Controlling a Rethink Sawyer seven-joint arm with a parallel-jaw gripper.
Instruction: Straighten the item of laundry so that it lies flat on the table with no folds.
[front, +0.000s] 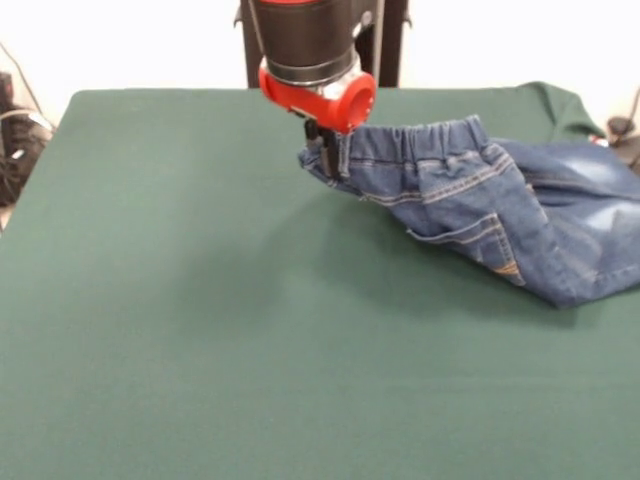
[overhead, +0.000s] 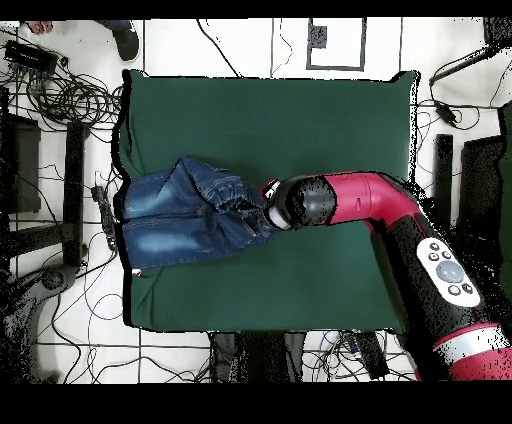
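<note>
While the near part of the table (front: 200, 380) is lying bare as a plain dark green cloth surface, the item of laundry (front: 520, 215) is resting farther back toward the right side of the front view. These small blue denim jeans are lying bunched rather than flat, with the legs folded over one another and running off toward the right edge, where faded whitish patches are showing. A back pocket with tan stitching is facing the camera, tilted on the slope of the fabric. Farther back, the gathered elastic waistband is being held up off the cloth at its left end, so the band is sloping and the denim below it is hanging in creases. At that raised corner the gripper (front: 328, 150) is coming straight down from the red and black arm, its dark fingers (front: 329, 158) clamped on the waistband's end. Seen from overhead, the jeans (overhead: 190, 215) are sitting at one end of the table (overhead: 300, 120), with the arm reaching across to them.
</note>
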